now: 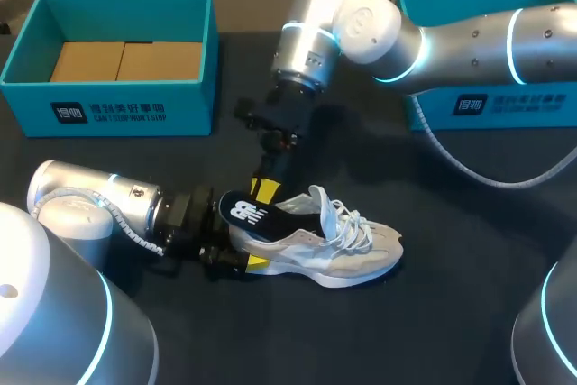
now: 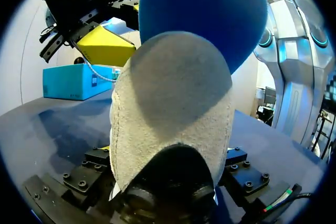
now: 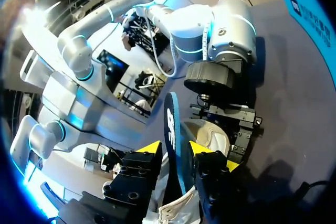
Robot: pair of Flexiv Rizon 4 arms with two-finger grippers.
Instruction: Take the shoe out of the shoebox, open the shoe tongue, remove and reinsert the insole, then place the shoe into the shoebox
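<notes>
The pale shoe (image 1: 347, 254) lies near the middle of the worktop. The left fingers (image 1: 257, 262) clamp its heel. The right fingers (image 3: 151, 148) stand open around the dark insole (image 1: 251, 211), which bears a white logo and sticks up out of the shoe. A teal shoebox (image 1: 108, 110) with black print sits at the far left corner, and a second shoebox (image 1: 505, 101) at the far right.

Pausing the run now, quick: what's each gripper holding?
Left gripper: shut on the shoe, at its heel.
Right gripper: open around the insole.

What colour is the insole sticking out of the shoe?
The insole is dark blue with a white mark, clearest in the head view.
</notes>
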